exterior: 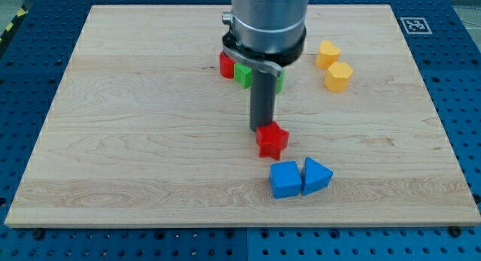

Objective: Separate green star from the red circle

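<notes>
The green star (243, 74) lies near the view's top centre, mostly hidden behind the arm; a bit of green also shows on the arm's right side. The red circle (226, 64) sits right against the green star's left side, partly hidden. My tip (261, 128) is below both of them, at the upper edge of a red star (272, 140), apparently touching it. The rod rises from there and covers part of the green block.
A blue cube (285, 179) and a blue triangle (316, 176) lie side by side below the red star. Two yellow blocks (328, 54) (338, 77) sit at the upper right. The wooden board (113, 141) has blue table around it.
</notes>
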